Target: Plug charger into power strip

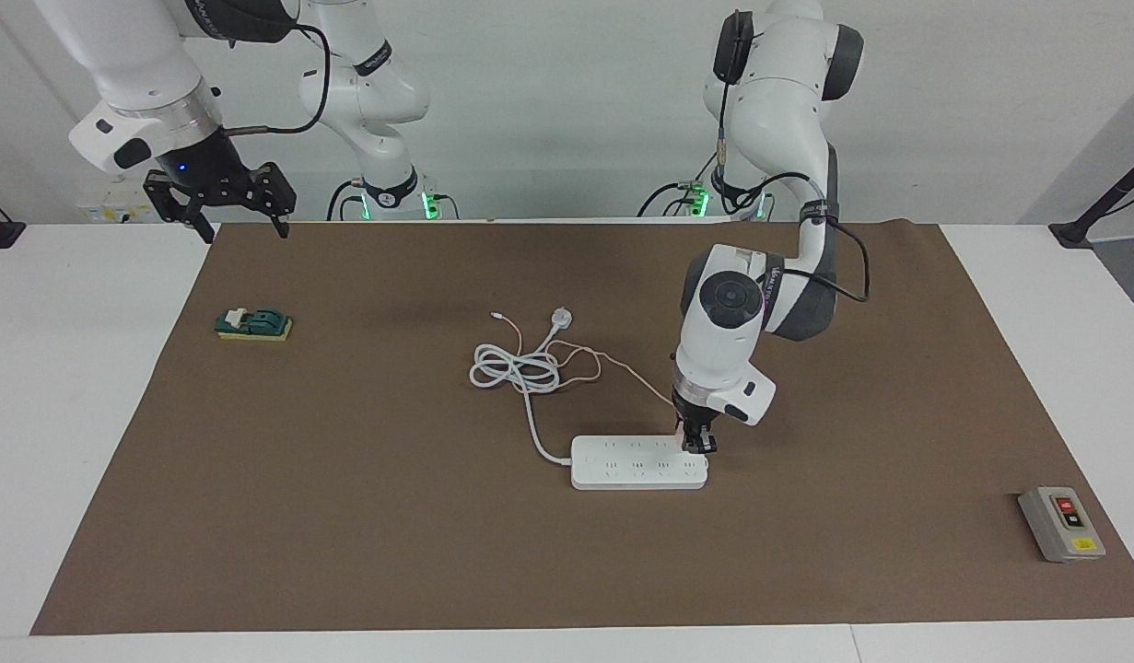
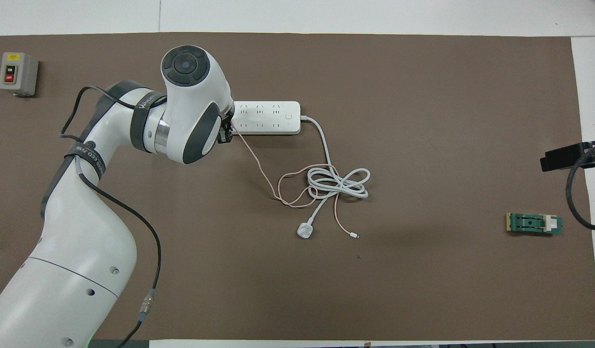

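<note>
The white power strip (image 1: pixel 631 463) (image 2: pixel 268 118) lies flat near the middle of the brown mat. My left gripper (image 1: pixel 698 447) (image 2: pixel 224 133) points straight down onto the strip's end toward the left arm's end of the table. Its fingers are shut on the charger, which they almost wholly hide. The charger's thin pink cable (image 1: pixel 636 378) (image 2: pixel 258 166) runs from the gripper toward the robots into a loose coil. My right gripper (image 1: pixel 221 221) (image 2: pixel 568 157) waits open, raised over the mat's edge at the right arm's end.
The strip's thick white cord (image 1: pixel 516 368) (image 2: pixel 338 183) lies coiled nearer to the robots, ending in a round white plug (image 1: pixel 561 319) (image 2: pixel 305 231). A grey button box (image 1: pixel 1061 523) (image 2: pixel 17 73) sits at the left arm's end. A small green block (image 1: pixel 253 324) (image 2: pixel 534 224) lies at the right arm's end.
</note>
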Controlling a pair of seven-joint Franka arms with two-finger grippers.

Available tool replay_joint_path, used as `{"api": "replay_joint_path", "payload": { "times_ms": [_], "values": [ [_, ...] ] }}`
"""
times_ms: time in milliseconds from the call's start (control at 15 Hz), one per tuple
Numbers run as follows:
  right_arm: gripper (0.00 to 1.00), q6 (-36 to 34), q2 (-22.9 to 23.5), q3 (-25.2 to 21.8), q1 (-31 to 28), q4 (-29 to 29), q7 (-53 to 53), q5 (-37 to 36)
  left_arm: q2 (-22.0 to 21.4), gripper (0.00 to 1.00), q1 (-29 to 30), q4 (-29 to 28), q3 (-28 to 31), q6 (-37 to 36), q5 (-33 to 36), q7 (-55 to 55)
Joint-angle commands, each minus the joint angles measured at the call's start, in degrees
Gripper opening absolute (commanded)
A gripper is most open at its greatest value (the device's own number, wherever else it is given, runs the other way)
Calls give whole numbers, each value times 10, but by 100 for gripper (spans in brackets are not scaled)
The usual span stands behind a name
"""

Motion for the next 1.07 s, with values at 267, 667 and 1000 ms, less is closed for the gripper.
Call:
{"api": "replay_joint_path", "payload": {
  "times_ms": [267, 667, 1000],
  "values": [
    [100, -3, -11, 3, -3, -10, -13, -10, 19, 0, -2, -23, -1, 27, 15, -6],
    [100, -4, -11, 3, -3, -10, -12, -10, 33, 0, -4, -21, -1, 30, 15, -6],
    [100, -3, -11, 3, -3, -10, -13, -10, 42, 0, -4, -17, -2, 31, 16, -4]
  ]
}}
